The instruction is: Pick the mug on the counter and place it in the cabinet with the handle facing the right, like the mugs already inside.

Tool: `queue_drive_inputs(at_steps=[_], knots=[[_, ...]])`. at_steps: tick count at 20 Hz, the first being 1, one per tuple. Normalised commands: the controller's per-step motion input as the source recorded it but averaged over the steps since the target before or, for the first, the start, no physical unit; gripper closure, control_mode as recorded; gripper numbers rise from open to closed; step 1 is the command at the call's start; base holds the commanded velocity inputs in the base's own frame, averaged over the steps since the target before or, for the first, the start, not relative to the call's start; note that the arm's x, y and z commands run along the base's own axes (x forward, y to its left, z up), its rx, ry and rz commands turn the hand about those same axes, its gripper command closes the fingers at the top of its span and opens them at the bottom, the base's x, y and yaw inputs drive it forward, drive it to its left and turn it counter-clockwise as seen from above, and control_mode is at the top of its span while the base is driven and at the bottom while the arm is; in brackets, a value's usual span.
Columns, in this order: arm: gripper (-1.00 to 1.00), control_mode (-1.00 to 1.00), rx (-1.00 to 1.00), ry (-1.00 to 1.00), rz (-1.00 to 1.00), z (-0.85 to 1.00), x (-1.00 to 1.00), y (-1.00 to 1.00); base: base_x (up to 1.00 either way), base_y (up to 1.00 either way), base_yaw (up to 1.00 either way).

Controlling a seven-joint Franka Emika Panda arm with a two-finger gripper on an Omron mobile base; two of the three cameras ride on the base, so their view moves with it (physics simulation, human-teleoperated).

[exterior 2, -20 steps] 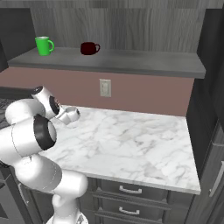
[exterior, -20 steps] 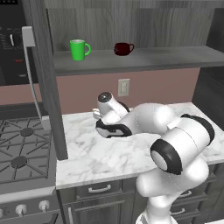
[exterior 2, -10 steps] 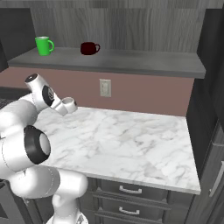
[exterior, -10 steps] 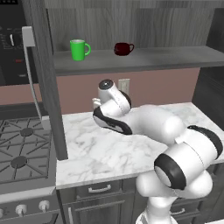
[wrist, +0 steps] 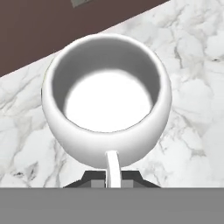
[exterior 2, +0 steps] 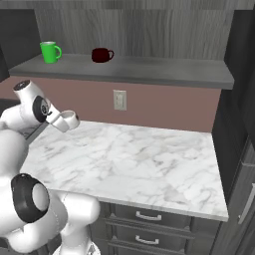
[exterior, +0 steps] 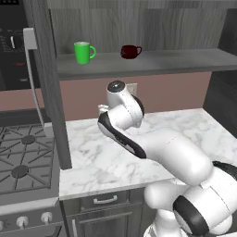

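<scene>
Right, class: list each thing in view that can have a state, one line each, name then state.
white mug: empty, held off the counter, tilted in the right base view
hand: shut on the mug's handle
green mug: upright on the cabinet shelf, handle to the right
dark red mug: upright on the shelf, handle to the right

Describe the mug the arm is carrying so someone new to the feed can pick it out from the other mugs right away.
Start at the marble counter under the dark cabinet. Above the counter's left end, below the shelf, the gripper holds the mug in the air. It is white, squat and round-bodied with a loop handle, while the green mug and the dark red mug stand on the shelf.
</scene>
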Motion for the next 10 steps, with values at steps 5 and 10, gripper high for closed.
queue_drive_inputs(at_steps=[5, 10], knots=[[1.00, -1.00, 0.00, -0.01, 0.17, 0.15, -0.58, -0.08, 0.00, 0.00, 0.00], [1.00, -1.00, 0.00, -0.04, 0.21, 0.42, -0.53, -0.19, 0.00, 0.00, 0.00]])
